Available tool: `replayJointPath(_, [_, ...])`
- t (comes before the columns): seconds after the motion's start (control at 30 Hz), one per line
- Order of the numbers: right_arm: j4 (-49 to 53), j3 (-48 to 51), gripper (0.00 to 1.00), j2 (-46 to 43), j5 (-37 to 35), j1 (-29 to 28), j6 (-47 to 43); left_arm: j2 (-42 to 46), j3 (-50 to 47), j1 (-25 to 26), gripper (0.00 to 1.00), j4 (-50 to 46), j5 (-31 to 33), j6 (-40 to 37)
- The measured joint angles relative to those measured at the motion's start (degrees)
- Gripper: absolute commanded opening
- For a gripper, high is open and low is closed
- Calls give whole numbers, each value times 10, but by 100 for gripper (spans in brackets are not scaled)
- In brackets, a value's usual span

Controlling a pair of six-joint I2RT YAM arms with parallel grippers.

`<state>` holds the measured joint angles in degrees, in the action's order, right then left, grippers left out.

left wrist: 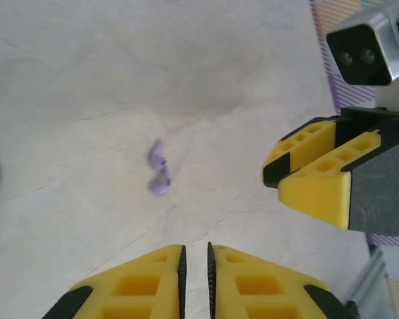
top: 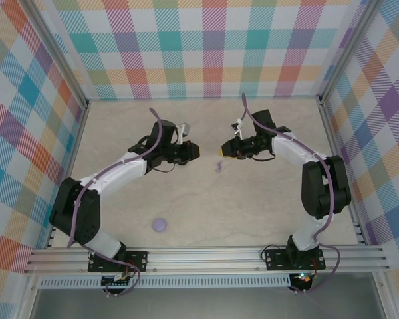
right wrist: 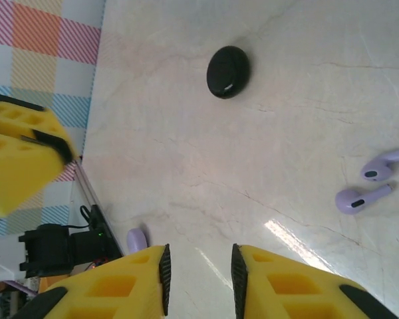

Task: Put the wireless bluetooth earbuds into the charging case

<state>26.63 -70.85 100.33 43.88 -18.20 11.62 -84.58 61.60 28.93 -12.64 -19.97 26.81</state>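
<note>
Top view: you're on a pale, marble-look table (top: pixel 266 212) boxed in by pastel plaid walls (top: pixel 206 53), with an aluminium rail (top: pixel 206 256) along the near edge. The left gripper (top: pixel 194 151) and right gripper (top: pixel 223 150) face each other mid-table, tips near but apart. The earbuds (top: pixel 219 166) lie on the table just to the near side of the right gripper's tips, not touching it. They're too small here to read their axis. The lavender case (top: pixel 161 224) sits well apart, toward the left base.

Left wrist: the left gripper (left wrist: pixel 196 266) has its fingers all but together, nothing between them. The earbuds (left wrist: pixel 159 178) lie on bare table ahead of the tips and a little left, one bud just above the other, touching or nearly so (orientation unclear). The right gripper (left wrist: pixel 319 179) hangs at the right edge.

Right wrist: the right gripper (right wrist: pixel 198 279) has its jaws apart, gap empty. The earbuds (right wrist: pixel 360 198) lie far right of the fingers, side by side. Their long axes are roughly parallel, heads left, stems pointing right and slightly up-frame. The black case (right wrist: pixel 227 71) lies closed ahead, well clear. A sliver of the lavender case (right wrist: pixel 137 239) peeks beside the left-hand finger. The left gripper (right wrist: pixel 20 159) is at the left edge.
</note>
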Motion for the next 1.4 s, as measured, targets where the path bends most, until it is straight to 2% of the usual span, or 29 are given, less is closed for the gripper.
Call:
replayJointPath(0.17, [13,35,40,-31,-37,-19,-1,103,-25,-2,36,-82,99,-7])
replayJointPath(0.33, [20,56,43,-54,-66,-42,-5,200,-73,-2,46,-169,191,29])
replayJointPath(0.57, [30,57,46,-64,-110,-93,-5,311,-133,-2,48,-289,258,105])
replayJointPath(0.8, [30,58,46,-70,-129,-111,-5,390,-165,2,44,-389,270,199])
replayJointPath(0.9, [30,58,46,-71,-134,-112,-5,382,-180,12,38,-411,261,238])
replayJointPath(1.03, [30,58,46,-71,-135,-112,-5,341,-200,50,38,-434,254,285])
replayJointPath(1.17, [29,58,47,-71,-138,-112,-5,338,-223,80,40,-445,250,321])
replayJointPath(1.4, [28,58,47,-71,-142,-112,-5,343,-272,125,52,-437,237,367])
